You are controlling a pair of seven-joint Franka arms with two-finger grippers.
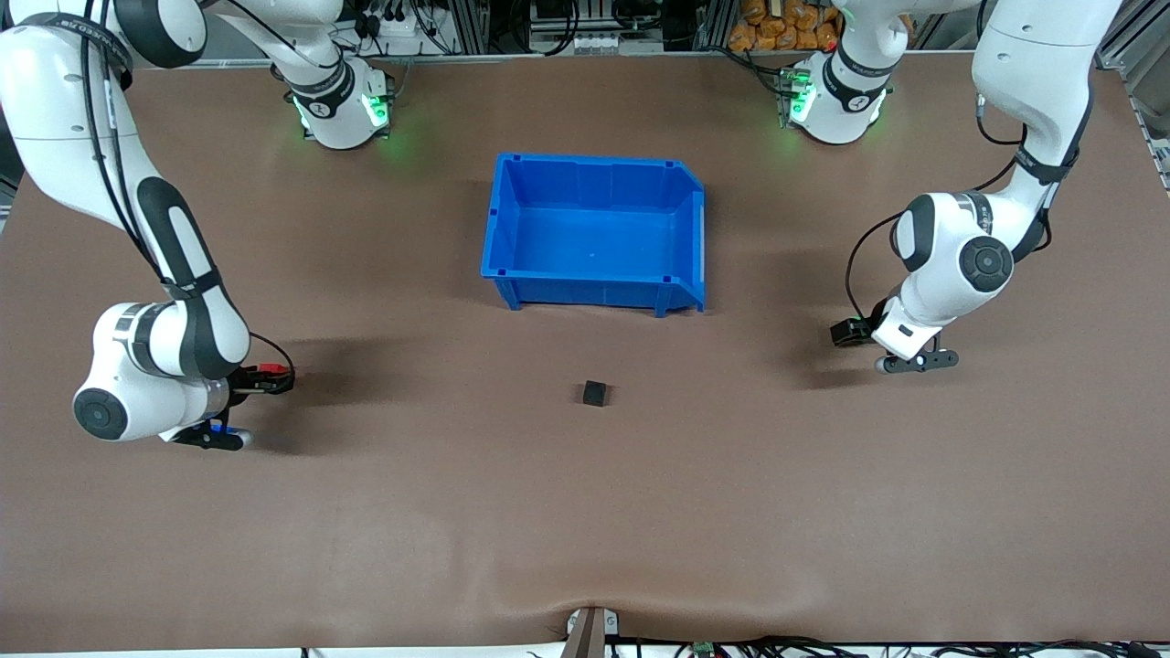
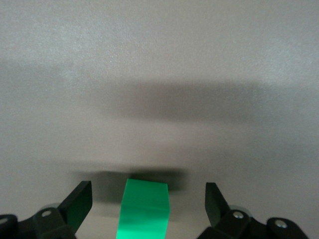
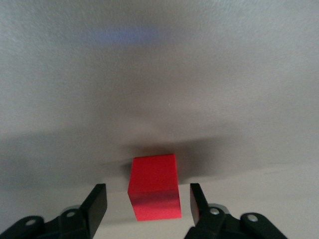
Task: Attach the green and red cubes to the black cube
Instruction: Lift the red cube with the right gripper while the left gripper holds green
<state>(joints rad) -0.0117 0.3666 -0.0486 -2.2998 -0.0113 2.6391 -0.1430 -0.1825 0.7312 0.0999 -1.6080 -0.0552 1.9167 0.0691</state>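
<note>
Red cube (image 3: 154,186) sits on the table between the right gripper's (image 3: 148,201) half-closed fingers, a gap visible on each side; squeeze squarely on its flat faces. The left gripper (image 2: 148,204) straddles the green cube (image 2: 144,209) wide open and should centre before closing. The black cube (image 1: 595,393) waits mid-table, nearer the camera than the blue bin (image 1: 512,219).

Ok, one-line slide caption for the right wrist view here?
Right gripper low over the brown table, fingers straddling the red cube with a gap each side, not yet clamped.
</note>
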